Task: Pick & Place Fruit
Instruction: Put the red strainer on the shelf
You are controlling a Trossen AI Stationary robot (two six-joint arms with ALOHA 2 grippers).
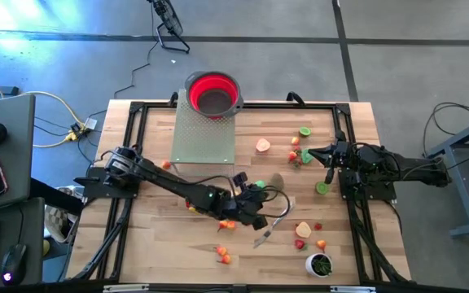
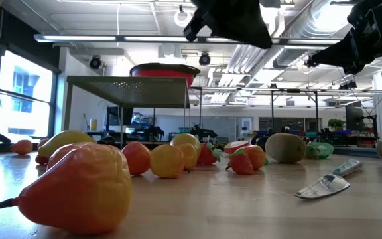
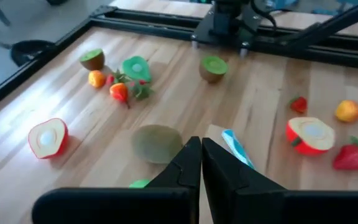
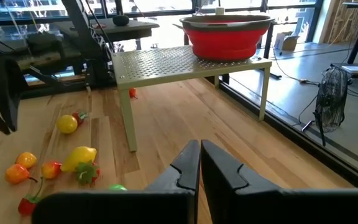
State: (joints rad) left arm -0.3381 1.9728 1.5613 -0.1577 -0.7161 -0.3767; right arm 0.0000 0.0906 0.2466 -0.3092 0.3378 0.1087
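The fruit lies scattered on the wooden table: a brown kiwi [image 3: 157, 143], apple halves [image 3: 47, 137] [image 3: 309, 134], a strawberry [image 3: 353, 155], kiwi halves [image 3: 213, 67] and small red, orange and yellow pieces [image 2: 168, 159]. My left gripper [image 3: 201, 163] [image 1: 264, 195] is shut and hangs over the middle of the table, just short of the brown kiwi, touching nothing. My right gripper [image 4: 201, 163] [image 1: 312, 153] is shut and waits near the table's right side, above the table. The red bowl [image 1: 212, 94] stands on a perforated shelf [image 1: 204, 134] at the far edge.
A silver knife with a blue-white handle [image 3: 235, 146] [image 1: 271, 228] lies beside the kiwi. A small white cup with green contents [image 1: 318, 264] stands at the near right. A black frame [image 1: 133, 122] borders the table. Bare wood lies at the near left.
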